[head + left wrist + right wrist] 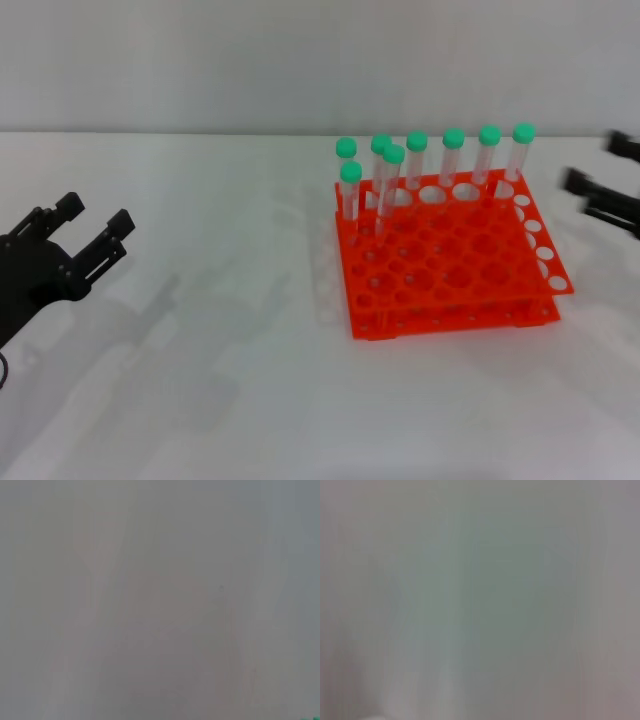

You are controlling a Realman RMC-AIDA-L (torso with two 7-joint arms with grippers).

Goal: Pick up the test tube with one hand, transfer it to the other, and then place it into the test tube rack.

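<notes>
Orange rack (450,270) — both pincers apart, empty.

The left hand (60,255) is all black, with blocky jointed fingers (112,238). The right hand (607,195) shows only thin black fingertips, blurred.

No text, label, brand, number or sign can be read anywhere. The bright orange-red plastic rack (450,255) at centre right of the head view seems to carry no markings, though fine print there would be too small to tell.
</notes>
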